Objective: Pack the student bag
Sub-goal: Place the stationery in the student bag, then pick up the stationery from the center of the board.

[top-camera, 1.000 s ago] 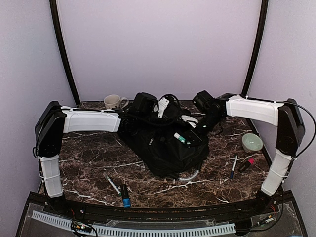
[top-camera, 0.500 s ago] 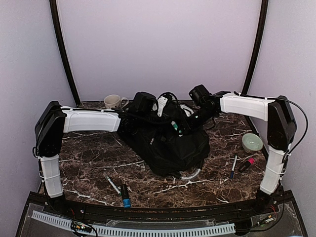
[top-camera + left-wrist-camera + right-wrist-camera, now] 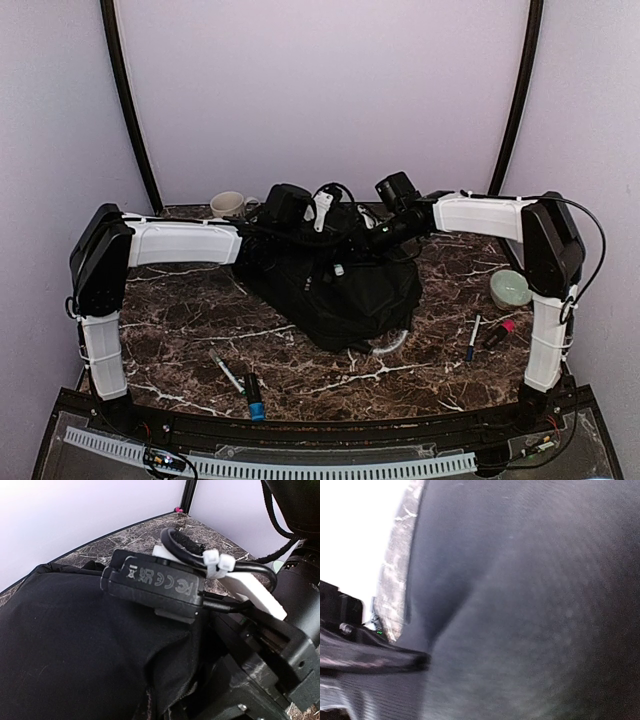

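While both arms reach inward over student bag point(image 3: 340, 300), L claw point(image 3: 308, 232) sits closed; R claw point(image 3: 352, 250) unclear.

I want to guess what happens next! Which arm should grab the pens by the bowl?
Probably the right. The pens lie on its side of the table, near its base. The left gripper is shut at the bag's top, seemingly holding it open, so it should stay put.
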You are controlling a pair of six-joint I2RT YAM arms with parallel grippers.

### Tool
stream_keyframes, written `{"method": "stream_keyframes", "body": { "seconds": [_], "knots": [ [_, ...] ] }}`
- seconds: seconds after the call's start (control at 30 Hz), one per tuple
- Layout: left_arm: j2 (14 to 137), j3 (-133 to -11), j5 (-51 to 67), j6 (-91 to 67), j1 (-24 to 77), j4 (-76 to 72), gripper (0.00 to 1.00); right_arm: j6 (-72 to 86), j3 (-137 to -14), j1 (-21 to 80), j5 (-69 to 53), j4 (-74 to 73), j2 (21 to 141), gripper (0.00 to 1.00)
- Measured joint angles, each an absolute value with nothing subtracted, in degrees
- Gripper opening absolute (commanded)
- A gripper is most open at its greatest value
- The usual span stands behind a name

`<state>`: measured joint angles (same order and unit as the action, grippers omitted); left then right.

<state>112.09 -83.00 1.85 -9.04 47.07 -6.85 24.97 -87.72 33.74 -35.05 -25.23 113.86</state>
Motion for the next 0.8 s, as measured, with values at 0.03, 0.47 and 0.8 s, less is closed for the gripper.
{"method": "stream_keyframes", "body": {
  "seconds": [0.03, 0.47, 0.8],
  "knots": [
    [112.09, -83.00, 1.67, -9.13, 47.07, -7.03, 0.00, 25.58, -87.72, 33.74, -36.07, -24.49, 113.86, 0.44],
    [111.85, -81.17, 2.00, -9.26, 47.16, -8.91, 0.00, 11.64, -82.06, 33.52, -40.51, -25.39, 108.77, 0.43],
    [111.59, -79.18, 3.25, -8.78, 47.16, -10.57, 0.00, -9.43, -74.96, 33.43, -36.58, -34.04, 95.44, 0.42]
  ]
}}
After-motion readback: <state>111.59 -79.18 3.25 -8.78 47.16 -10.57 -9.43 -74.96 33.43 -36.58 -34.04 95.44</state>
